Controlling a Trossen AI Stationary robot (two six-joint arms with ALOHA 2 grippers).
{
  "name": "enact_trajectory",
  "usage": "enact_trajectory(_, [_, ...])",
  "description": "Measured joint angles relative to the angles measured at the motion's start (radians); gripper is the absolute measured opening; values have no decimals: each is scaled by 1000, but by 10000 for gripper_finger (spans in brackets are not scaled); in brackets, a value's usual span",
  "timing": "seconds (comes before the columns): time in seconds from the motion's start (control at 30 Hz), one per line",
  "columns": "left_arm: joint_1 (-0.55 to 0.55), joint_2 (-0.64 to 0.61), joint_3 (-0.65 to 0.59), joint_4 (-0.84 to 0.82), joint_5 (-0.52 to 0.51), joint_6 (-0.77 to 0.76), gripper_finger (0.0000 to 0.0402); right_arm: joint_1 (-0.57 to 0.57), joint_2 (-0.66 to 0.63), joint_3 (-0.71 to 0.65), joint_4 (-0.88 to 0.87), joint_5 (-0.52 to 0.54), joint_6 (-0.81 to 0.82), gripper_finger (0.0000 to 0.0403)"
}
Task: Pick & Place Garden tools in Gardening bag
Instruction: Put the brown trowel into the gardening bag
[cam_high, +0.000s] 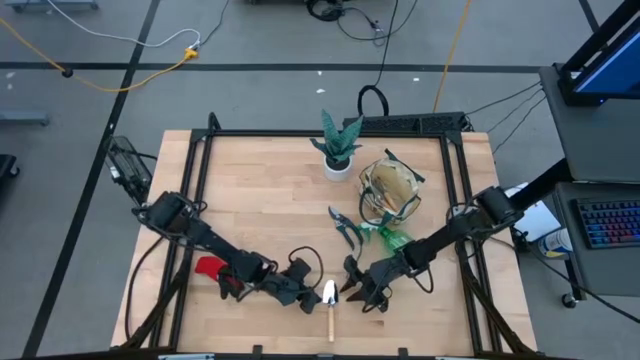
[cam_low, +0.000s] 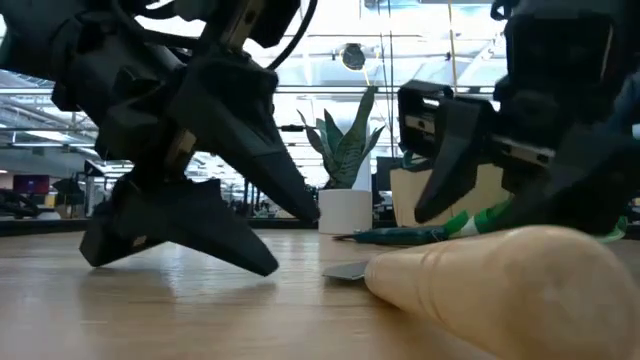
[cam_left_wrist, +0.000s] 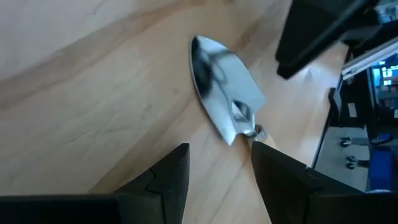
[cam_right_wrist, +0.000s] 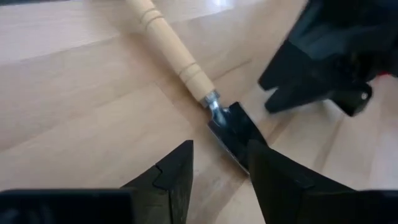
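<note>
Table (cam_high: 260, 180): I am working over a pale wooden top, both of my arms reaching in toward its near edge.
Gardening bag (cam_high: 389, 186): it is standing on the right half, well back from the near edge, just beside a potted plant (cam_high: 339, 147), with tool handles already poking out of it.
Loose tools: the pruning shears (cam_high: 347, 228) and the green spray bottle (cam_high: 390, 236) are lying in front of the bag; the red glove (cam_high: 209, 266) is lying under my left arm.
Trowel (cam_high: 330, 305): it is lying at the near edge between my two claws, long axis running away from the edge, metal blade toward the bag side and wooden handle toward the edge.
Right gripper (cam_high: 368, 296): I am hovering just beside the trowel on its right, fingers parted with nothing between them; the right wrist view is showing the neck where handle meets blade (cam_right_wrist: 214, 106) straight ahead of my fingertips.
Left gripper (cam_high: 303, 292): I am sitting just beside the blade (cam_left_wrist: 222, 87) on its left, fingers spread and empty.
Deciding relation: both claws are about equally close, but the right one is on the bag's side, so I judge it the better one to close across the neck, crosswise to the handle.
Risk: the two claws are crowding one small tool and could bump.
</note>
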Motion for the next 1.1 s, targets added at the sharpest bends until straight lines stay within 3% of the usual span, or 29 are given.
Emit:
enact_trajectory(0.87, [64,24,-2,90,74,82,177,-18,4,60,-88,-30,-150,159])
enact_trajectory(1.1, [64,18,-3,107,113,121,177,-27,97,122,-69,-53,-179,160])
